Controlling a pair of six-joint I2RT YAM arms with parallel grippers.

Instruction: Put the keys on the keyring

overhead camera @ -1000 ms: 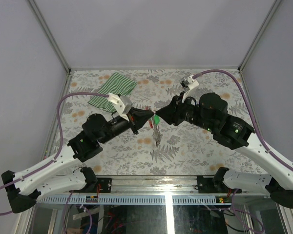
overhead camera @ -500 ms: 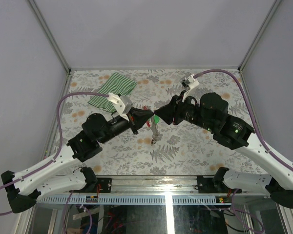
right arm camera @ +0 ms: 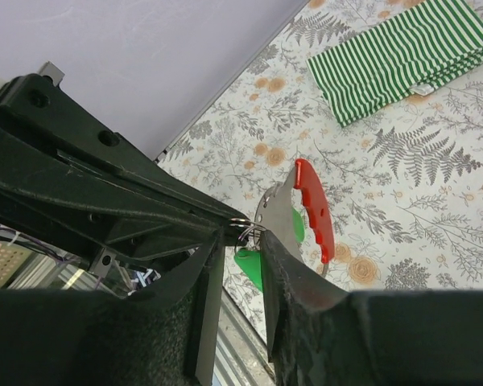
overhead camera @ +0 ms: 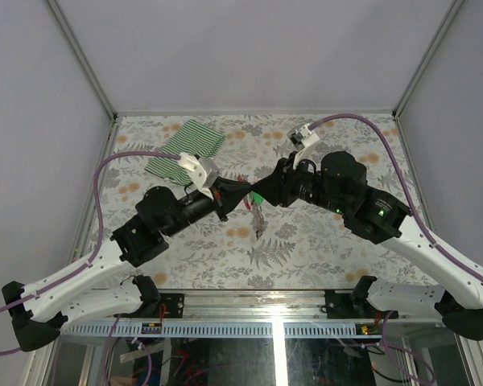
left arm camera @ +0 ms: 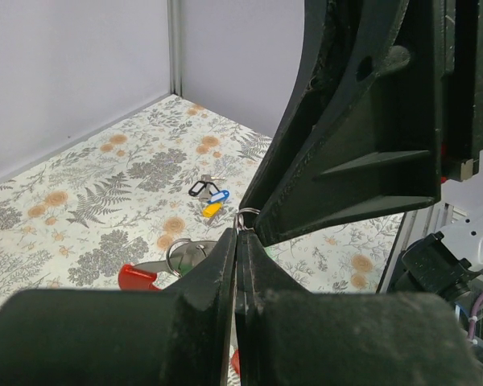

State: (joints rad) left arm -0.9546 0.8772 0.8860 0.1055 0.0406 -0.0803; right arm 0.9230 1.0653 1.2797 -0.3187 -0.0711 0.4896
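My left gripper (overhead camera: 244, 195) and right gripper (overhead camera: 263, 195) meet tip to tip above the middle of the table. The left jaws are shut on a small wire ring (left arm camera: 243, 217) of the keyring. In the right wrist view that ring (right arm camera: 245, 229) sits at my right fingertips, and the red curved loop (right arm camera: 314, 209) with its silvery strip (right arm camera: 275, 217) hangs beside it. A green-tagged key (right arm camera: 249, 265) sits between the right fingers, which stand narrowly apart around it. More silvery keys (overhead camera: 260, 223) dangle below the grippers. A red tag (left arm camera: 137, 277) and a metal ring (left arm camera: 185, 253) show under the left jaws.
A green-and-white striped cloth (overhead camera: 185, 149) lies at the back left. A few keys with black, blue and yellow tags (left arm camera: 209, 195) lie on the floral table (overhead camera: 322, 249) further off. Side walls close in the table on the left, right and back.
My right arm has shifted slightly left and turned at the wrist. The dangling keys have swung a little. The left arm has stayed in place.
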